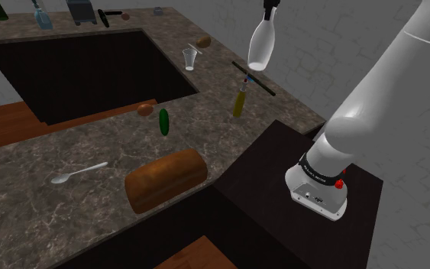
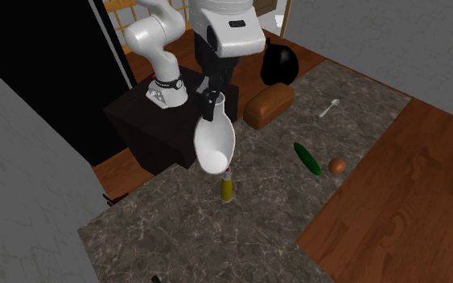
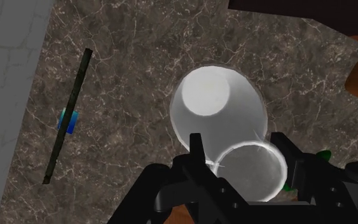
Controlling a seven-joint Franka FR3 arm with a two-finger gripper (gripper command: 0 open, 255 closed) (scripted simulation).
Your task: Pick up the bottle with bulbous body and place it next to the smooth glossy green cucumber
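One white bulbous bottle [image 1: 260, 46] hangs neck-up from my gripper [image 1: 268, 18] in the shoulder view, clear of the countertop [image 1: 68, 145]. The green cucumber [image 1: 163, 121] lies well apart, near the counter's inner edge. In the second exterior view, the bottle's wide base hovers just above a small yellow bottle [image 2: 227, 187]. In the wrist view, both fingers [image 3: 196, 151] clamp the neck. It looks rigid, glossy and bottom-heavy; I judge it slippery and breakable, so the narrow neck is the place to hold, firmly.

Shoulder view high beside stand [image 1: 276, 162] — second exterior opposite (shared counter [image 1: 75, 149]), wrist straight down
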